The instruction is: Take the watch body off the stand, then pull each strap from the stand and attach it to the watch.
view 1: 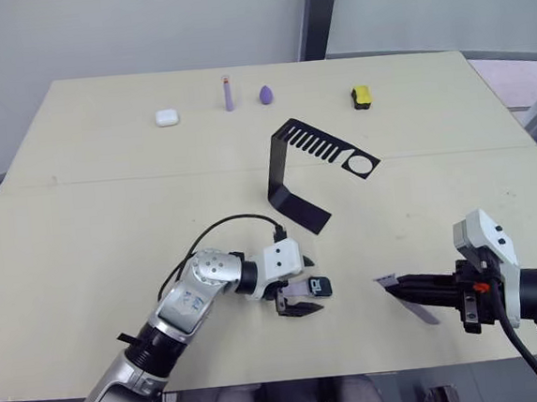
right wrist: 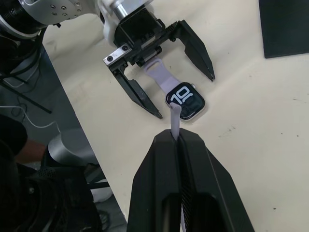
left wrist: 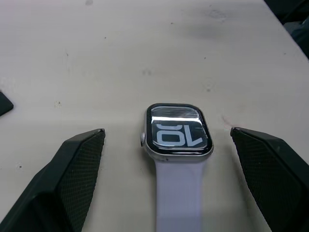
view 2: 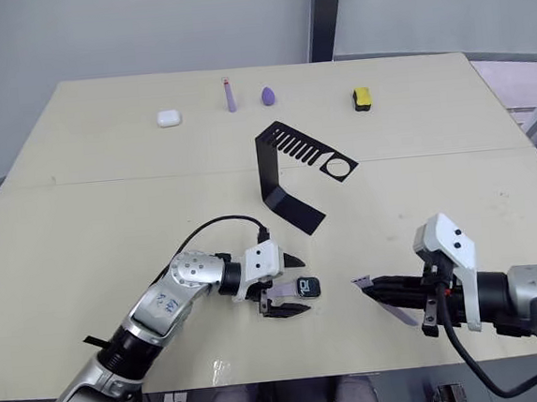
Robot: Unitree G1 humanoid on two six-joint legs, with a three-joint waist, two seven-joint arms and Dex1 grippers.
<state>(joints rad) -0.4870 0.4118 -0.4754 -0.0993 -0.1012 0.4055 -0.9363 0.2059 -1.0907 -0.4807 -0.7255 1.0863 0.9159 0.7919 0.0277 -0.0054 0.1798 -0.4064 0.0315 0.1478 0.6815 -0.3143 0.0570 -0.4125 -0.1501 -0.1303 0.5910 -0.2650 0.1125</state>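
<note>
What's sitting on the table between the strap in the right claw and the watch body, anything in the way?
Nothing visible. Bare table lies between the strap in the right claw and the watch body, whose free end faces it. The open left claw flanks the watch without blocking that side.

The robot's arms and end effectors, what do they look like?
Both arms are silver-grey metal with white wrist housings and black cables. The left end effector and the right end effector each have two black, wedge-shaped fingers with cross-hatched inner pads. A small red mark sits near the right wrist.
</note>
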